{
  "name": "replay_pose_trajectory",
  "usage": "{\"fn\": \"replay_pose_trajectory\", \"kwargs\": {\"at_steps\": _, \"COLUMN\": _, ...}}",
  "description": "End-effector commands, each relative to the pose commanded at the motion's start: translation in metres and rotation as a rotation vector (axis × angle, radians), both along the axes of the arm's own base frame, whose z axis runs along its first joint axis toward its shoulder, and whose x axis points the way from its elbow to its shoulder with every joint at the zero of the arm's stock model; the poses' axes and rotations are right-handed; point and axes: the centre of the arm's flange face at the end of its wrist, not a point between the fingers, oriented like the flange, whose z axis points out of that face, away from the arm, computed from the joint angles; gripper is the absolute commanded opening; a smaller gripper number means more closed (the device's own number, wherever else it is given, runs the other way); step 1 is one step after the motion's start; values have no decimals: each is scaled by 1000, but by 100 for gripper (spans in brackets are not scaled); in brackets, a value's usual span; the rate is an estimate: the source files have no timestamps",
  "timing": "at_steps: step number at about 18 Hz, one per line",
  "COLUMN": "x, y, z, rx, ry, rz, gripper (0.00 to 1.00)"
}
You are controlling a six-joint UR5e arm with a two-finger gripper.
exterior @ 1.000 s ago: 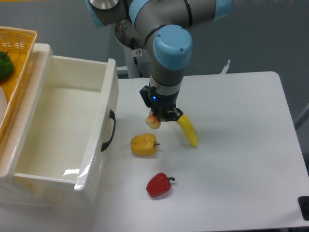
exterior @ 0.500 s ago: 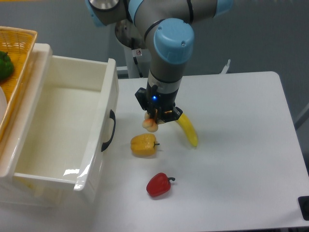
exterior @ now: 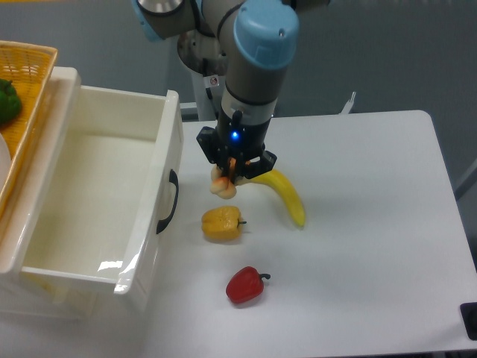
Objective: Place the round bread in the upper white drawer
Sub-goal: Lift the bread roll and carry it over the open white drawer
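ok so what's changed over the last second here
The claw, shut on the round bread, has moved left toward the upper white drawer and slightly up in the picture, uncovering more of the banana. The bread was already held a second ago. The drawer, banana, yellow pepper, red pepper and basket have not moved.

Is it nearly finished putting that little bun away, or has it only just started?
About halfway. Done: the claw has picked up the round bread and holds it above the table, over the yellow pepper. In hand: it is carrying the bread, with the upper white drawer open and empty off to one side. Left: bring the bread over the drawer and let go.
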Motion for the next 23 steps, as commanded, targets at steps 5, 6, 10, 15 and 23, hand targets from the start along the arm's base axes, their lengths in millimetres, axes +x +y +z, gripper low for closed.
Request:
{"fn": "replay_pose_trajectory", "kwargs": {"at_steps": 5, "x": 24, "y": -11, "z": 24, "rx": 49, "ry": -56, "rz": 127, "gripper": 24}}
{"fn": "replay_pose_trajectory", "kwargs": {"at_steps": 6, "x": 31, "y": -15, "z": 30, "rx": 59, "ry": -53, "rz": 126, "gripper": 26}}
{"fn": "replay_pose_trajectory", "kwargs": {"at_steps": 10, "x": 53, "y": -21, "z": 40, "rx": 117, "ry": -89, "rz": 109, "gripper": 32}}
{"fn": "replay_pose_trajectory", "kwargs": {"at_steps": 15, "x": 73, "y": -12, "z": 45, "rx": 161, "ry": -131, "rz": 77, "gripper": 40}}
{"fn": "replay_pose_trajectory", "kwargs": {"at_steps": 23, "x": 101, "y": 25, "z": 15, "rx": 111, "ry": -179, "rz": -5, "gripper": 43}}
